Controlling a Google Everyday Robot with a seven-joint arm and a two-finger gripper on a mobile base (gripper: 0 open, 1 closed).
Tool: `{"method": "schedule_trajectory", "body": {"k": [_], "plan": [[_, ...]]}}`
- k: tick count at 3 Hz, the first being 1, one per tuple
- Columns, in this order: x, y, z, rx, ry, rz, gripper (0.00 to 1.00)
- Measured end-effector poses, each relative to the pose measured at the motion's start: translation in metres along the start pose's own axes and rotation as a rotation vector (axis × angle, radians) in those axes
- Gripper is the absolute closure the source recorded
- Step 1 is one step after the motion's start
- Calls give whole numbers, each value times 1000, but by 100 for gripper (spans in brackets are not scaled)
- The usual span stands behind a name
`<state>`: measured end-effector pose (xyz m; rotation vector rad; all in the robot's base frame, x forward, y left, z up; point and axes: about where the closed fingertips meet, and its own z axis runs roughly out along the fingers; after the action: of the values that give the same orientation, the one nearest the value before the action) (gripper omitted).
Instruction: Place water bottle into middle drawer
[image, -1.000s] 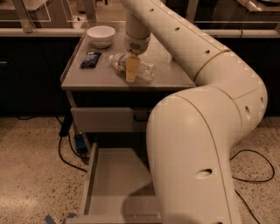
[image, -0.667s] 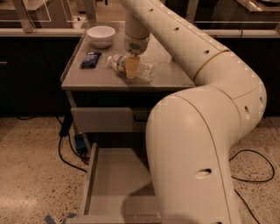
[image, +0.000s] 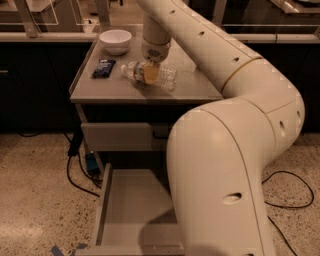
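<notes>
The water bottle (image: 166, 77) lies on its side on the grey cabinet top (image: 100, 90), its white cap pointing left. My gripper (image: 150, 74) reaches down from above and sits right over the bottle's middle, covering its label. The middle drawer (image: 131, 202) is pulled open at the bottom of the cabinet, near the floor. Its flat grey floor is bare, and my arm hides its right part.
A white bowl (image: 115, 40) stands at the back left of the cabinet top. A dark blue packet (image: 103, 67) lies left of the bottle. A closed grey drawer front (image: 117, 136) sits above the open drawer. Black cables (image: 75, 177) trail on the speckled floor at the left.
The gripper's tip reaches slightly less far down over the bottle than before. The bottle lies in about the same place on the top.
</notes>
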<state>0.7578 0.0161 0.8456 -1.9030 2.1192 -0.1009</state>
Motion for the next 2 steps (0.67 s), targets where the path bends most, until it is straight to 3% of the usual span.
{"method": "schedule_trajectory", "body": {"k": [2], "plan": [[-2, 1, -7, 13, -15, -7, 100]]}}
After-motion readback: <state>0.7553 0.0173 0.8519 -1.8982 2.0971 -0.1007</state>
